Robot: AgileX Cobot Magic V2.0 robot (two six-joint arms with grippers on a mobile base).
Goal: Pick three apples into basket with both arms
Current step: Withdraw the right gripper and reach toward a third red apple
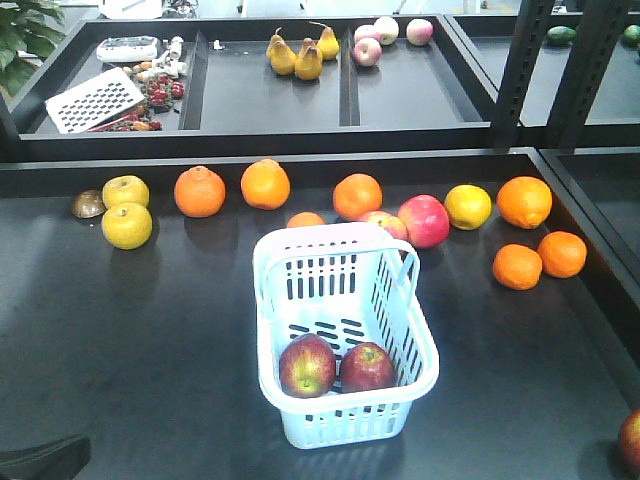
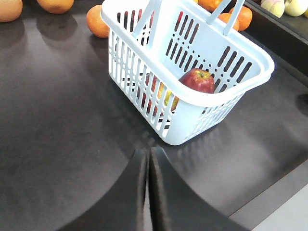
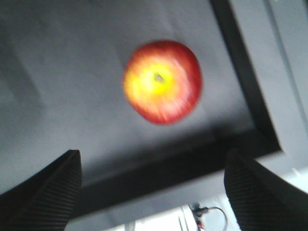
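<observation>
The pale blue basket [image 1: 345, 335] stands mid-table with its handle upright. Two dark red apples [image 1: 307, 366] [image 1: 367, 368] lie in its near end. In the left wrist view one apple [image 2: 197, 80] shows over the basket's rim [image 2: 240, 89]. My left gripper [image 2: 148, 155] is shut and empty, low over the table well to the left of the basket. The third apple [image 3: 162, 82] lies on the table near the front right corner, also seen at the edge of the front view [image 1: 630, 440]. My right gripper [image 3: 152, 155] is open and empty, above and short of that apple.
Oranges [image 1: 200, 191], yellow apples [image 1: 127, 225] and brighter pink-red apples [image 1: 424, 220] lie in a row behind the basket. Two oranges [image 1: 540, 260] lie to the right. The table has a raised black rim [image 3: 250, 96]. A back tray holds pears [image 1: 300, 55] and a grater [image 1: 95, 100].
</observation>
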